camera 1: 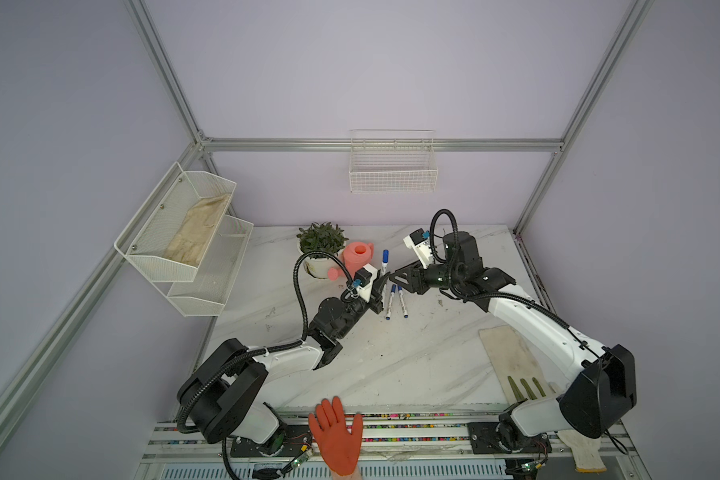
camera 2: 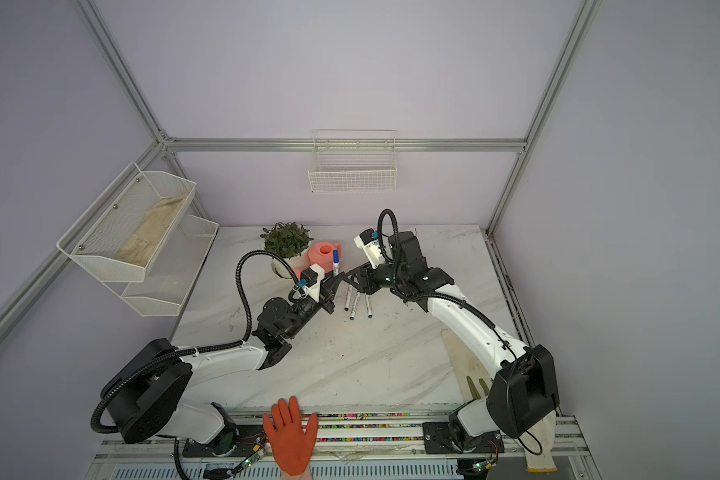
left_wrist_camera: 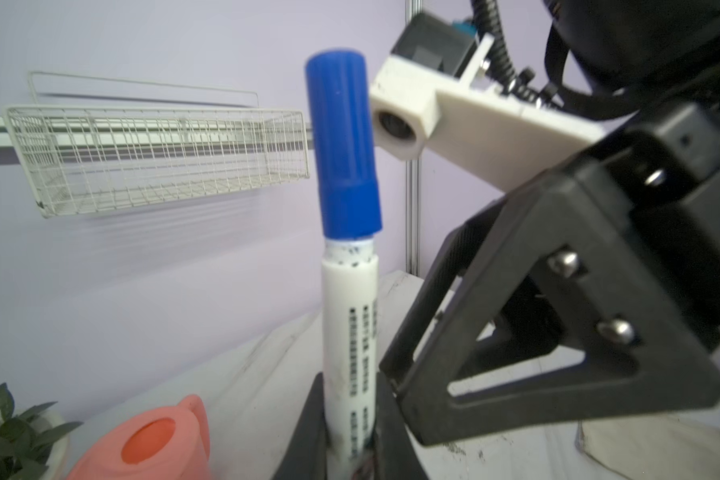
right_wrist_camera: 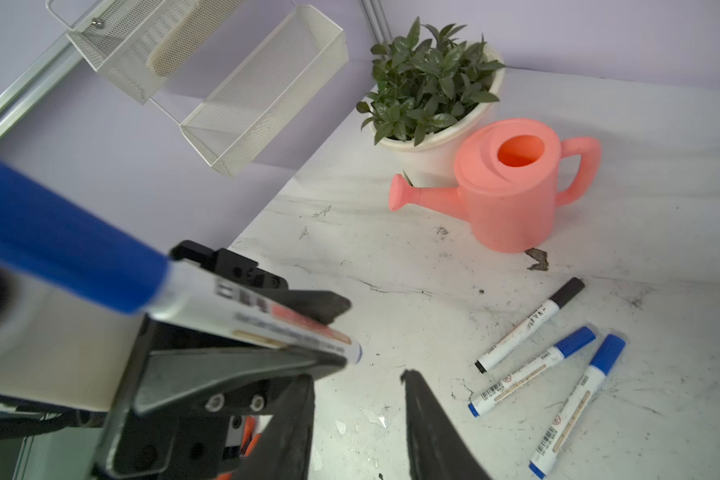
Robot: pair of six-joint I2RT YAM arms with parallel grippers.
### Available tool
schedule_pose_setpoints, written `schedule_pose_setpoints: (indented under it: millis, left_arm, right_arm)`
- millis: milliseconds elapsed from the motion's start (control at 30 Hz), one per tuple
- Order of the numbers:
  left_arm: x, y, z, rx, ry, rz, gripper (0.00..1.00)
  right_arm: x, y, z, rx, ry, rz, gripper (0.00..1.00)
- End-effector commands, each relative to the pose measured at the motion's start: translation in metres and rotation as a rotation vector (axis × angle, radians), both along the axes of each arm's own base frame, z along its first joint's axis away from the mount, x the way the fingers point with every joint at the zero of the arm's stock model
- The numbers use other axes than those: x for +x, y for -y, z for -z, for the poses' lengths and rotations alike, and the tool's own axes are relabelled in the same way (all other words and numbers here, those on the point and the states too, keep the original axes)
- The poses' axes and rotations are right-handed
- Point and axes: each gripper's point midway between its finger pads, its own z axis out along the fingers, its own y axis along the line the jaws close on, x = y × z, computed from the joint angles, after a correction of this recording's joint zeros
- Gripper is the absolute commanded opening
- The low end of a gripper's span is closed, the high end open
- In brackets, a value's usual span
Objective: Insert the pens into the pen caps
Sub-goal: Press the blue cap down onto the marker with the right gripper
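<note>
Left wrist view, item one: held pen (left_wrist_camera: pixel 350 332), white barrel, upright, clamped low on the barrel between the closed jaws of the left gripper (left_wrist_camera: pixel 350 432). Printing: columns of black characters down the barrel, too blurred to read. Blue cap (left_wrist_camera: pixel 344 141) sits on the upper end, and a thin ink-stained collar shows between cap and barrel.

Right wrist view: right gripper (right_wrist_camera: pixel 358 399), jaws apart with nothing between them, above the table (right_wrist_camera: pixel 391 270). In the left wrist view one of its fingers (left_wrist_camera: pixel 516 291) stands close beside the held barrel; contact cannot be told.

Items two to four lie flat on the marble top in a loose row, apart from each other, near the pink watering can (right_wrist_camera: pixel 512 195): black-capped pen (right_wrist_camera: pixel 528 326), middle pen (right_wrist_camera: pixel 533 370) and outer pen (right_wrist_camera: pixel 576 405), the last two blue-capped. Printing: barcodes, orange bands, a small red-ringed symbol; lettering too small to read.

In both top views the held pen rises between the two grippers.
</note>
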Motion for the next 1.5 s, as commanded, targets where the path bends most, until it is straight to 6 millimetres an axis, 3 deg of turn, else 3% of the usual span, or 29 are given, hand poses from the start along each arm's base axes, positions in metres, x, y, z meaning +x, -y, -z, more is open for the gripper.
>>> schedule_pose_setpoints:
  millis: [0, 267, 300, 400, 567, 967, 1167, 1467]
  left_arm:
    - [-0.010, -0.005, -0.027, -0.073, 0.103, 0.001, 0.00]
    - [-0.002, -0.001, 0.003, -0.051, 0.027, -0.001, 0.00]
    - [-0.002, 0.000, 0.008, -0.047, 0.014, 0.000, 0.00]
    - [0.000, 0.000, 0.018, -0.046, -0.012, 0.000, 0.00]
    - [0.001, 0.002, 0.033, -0.043, -0.057, 0.006, 0.00]
    - [-0.003, 0.009, 0.041, -0.033, -0.101, 0.029, 0.00]
    - [-0.003, 0.009, 0.043, -0.032, -0.110, 0.026, 0.00]
    - [-0.003, 0.008, 0.040, -0.033, -0.106, 0.024, 0.00]
  right_arm:
    - [0.002, 0.009, -0.001, -0.042, 0.014, 0.034, 0.42]
    - [-0.002, 0.013, -0.038, -0.016, 0.139, 0.027, 0.43]
    - [-0.006, 0.017, -0.057, 0.003, 0.191, 0.037, 0.43]
    - [-0.005, 0.024, -0.082, 0.024, 0.268, 0.077, 0.43]
    - [-0.001, 0.030, -0.109, 0.061, 0.338, 0.132, 0.43]
    - [0.004, -0.033, -0.090, 0.090, 0.286, -0.003, 0.37]
    - [0.002, -0.038, -0.076, 0.083, 0.248, -0.016, 0.27]
    - [0.002, -0.038, -0.065, 0.076, 0.219, -0.015, 0.21]
